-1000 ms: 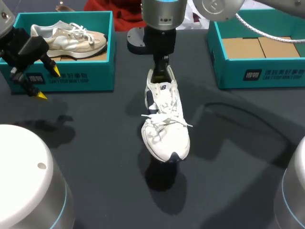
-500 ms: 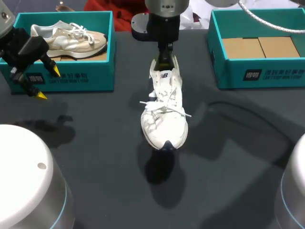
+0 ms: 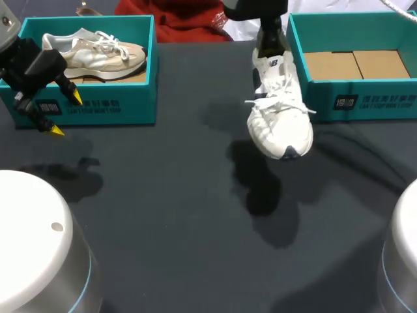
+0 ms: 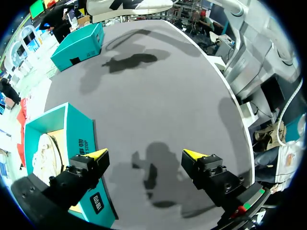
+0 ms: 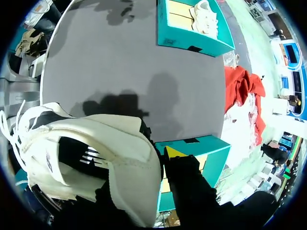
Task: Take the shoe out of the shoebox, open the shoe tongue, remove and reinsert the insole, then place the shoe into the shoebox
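A white sneaker (image 3: 280, 111) hangs in the air, toe toward me, beside the front left corner of the right teal shoebox (image 3: 355, 101). My right gripper (image 3: 270, 40) is shut on its heel collar. In the right wrist view the white sneaker (image 5: 96, 148) fills the space by the right gripper (image 5: 154, 160); one yellow fingertip (image 5: 175, 152) shows outside the heel, the other finger is hidden inside the shoe. My left gripper (image 3: 66, 114) stands open in front of the left teal shoebox (image 3: 111, 104), nothing between its fingers. The left gripper (image 4: 145, 154) hovers over bare table.
The left shoebox holds a beige sneaker (image 3: 98, 52). The right shoebox shows a brown cardboard liner (image 3: 355, 65) on its floor. The dark table (image 3: 163, 195) carries the sneaker's shadow near the middle.
My right arm has lifted the white sneaker off the middle of the table and carried it back and to the right, up beside the right shoebox. The left arm has not moved.
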### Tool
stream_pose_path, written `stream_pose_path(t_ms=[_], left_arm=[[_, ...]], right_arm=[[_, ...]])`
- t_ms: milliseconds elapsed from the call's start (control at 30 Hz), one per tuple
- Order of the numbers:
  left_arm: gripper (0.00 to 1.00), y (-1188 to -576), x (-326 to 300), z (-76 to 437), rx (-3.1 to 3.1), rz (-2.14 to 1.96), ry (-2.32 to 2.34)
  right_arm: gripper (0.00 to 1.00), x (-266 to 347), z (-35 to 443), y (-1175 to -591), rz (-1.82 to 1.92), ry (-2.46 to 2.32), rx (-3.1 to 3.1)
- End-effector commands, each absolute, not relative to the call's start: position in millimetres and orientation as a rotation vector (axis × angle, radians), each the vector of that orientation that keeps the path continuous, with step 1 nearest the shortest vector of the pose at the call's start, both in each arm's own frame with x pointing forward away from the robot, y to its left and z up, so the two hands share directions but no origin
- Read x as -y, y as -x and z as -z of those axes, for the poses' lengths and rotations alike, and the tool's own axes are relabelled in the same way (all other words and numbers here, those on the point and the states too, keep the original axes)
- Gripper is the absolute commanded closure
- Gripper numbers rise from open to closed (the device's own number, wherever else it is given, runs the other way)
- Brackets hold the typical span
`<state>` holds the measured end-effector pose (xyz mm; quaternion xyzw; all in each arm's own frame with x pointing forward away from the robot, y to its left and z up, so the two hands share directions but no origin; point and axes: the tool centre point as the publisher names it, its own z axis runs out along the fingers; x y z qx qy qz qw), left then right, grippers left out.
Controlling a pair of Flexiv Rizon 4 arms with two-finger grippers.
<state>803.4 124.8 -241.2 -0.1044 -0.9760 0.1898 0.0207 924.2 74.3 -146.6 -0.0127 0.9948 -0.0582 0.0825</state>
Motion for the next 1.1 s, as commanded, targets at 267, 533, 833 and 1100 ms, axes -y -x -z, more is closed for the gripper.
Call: stream_pose_path(t_ms=[267, 533, 833, 1100], left_arm=[[0.0, -803.5, -124.9, 241.2, 3.026, -0.585, 0.324], [0.0, -803.5, -124.9, 241.2, 3.026, -0.585, 0.324], [0.0, -803.5, -124.9, 241.2, 3.026, -0.585, 0.324], [0.0, -803.5, -124.9, 241.2, 3.026, -0.585, 0.324]], right_arm=[[1.0, 36.2, 143.3, -1000.9, 0.103, 0.137, -2.96], [1.0, 43.4, 143.2, -1005.9, 0.099, 0.14, -2.95], [1.0, 54.5, 140.3, -1023.6, 0.038, 0.093, -2.931], [1.0, 116.8, 123.3, -1078.4, 0.102, 0.117, -2.851]])
